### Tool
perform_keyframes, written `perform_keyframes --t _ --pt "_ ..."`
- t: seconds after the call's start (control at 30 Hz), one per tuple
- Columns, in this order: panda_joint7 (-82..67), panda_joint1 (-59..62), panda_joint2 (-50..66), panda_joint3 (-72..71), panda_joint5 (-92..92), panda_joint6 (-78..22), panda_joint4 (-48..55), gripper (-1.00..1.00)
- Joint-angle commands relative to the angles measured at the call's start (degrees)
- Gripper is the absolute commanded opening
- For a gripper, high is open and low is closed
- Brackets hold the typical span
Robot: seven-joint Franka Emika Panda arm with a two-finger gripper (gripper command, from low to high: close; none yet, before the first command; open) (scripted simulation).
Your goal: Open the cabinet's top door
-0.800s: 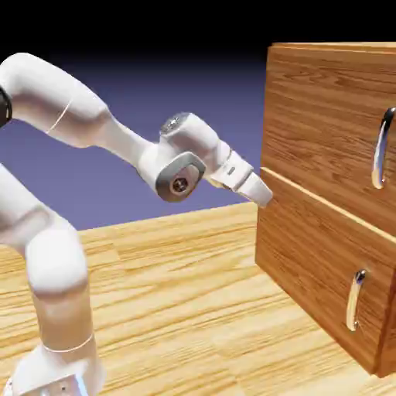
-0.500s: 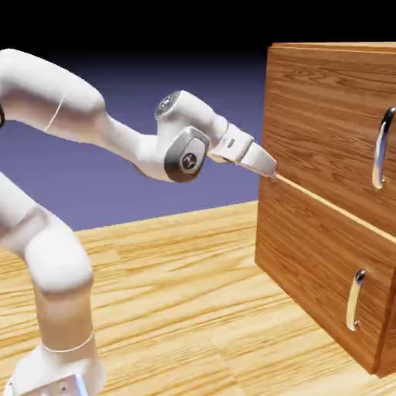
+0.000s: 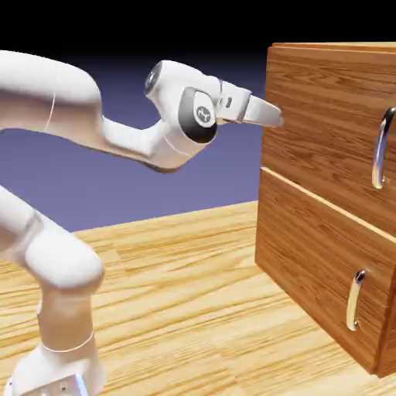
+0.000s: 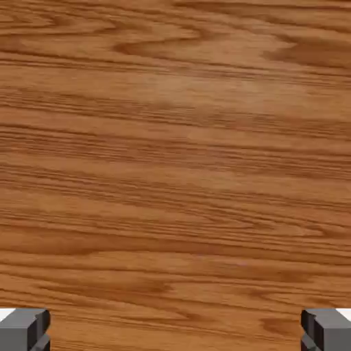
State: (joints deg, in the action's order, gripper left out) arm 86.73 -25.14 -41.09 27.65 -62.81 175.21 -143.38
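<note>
The cabinet (image 3: pixel 305 232) of orange-brown wood stands at the right of the exterior view. Its top door (image 3: pixel 325 116) looks flush and carries a long curved silver handle (image 3: pixel 380 148) at the far right. My gripper (image 3: pixel 272 117) points level at the door's left edge, about midway up the panel and far from the handle. In the hand view, wood grain (image 4: pixel 175 151) fills the picture. The two grey fingertips (image 4: pixel 24 328) sit wide apart at the bottom corners with nothing between them, so the gripper (image 4: pixel 175 329) is open.
Below the top door is a shorter lower panel (image 3: pixel 309 255) with a smaller silver handle (image 3: pixel 356 300). The wooden table (image 3: pixel 170 309) stretches under the arm, and the arm's white base (image 3: pixel 58 363) rises at lower left.
The hand has risen from the seam between the two panels to mid-height on the top door and levelled out. The jaws stayed open.
</note>
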Motion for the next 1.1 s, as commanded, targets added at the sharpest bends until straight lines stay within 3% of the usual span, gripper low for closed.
perform_keyframes --t 0.0,1.07 --pt "1.8 -1.0 -0.3 1.1 -2.5 0.0 0.7 0.0" --pt "58.0 -32.0 -11.0 36.2 -82.2 1.6 23.1 0.0"
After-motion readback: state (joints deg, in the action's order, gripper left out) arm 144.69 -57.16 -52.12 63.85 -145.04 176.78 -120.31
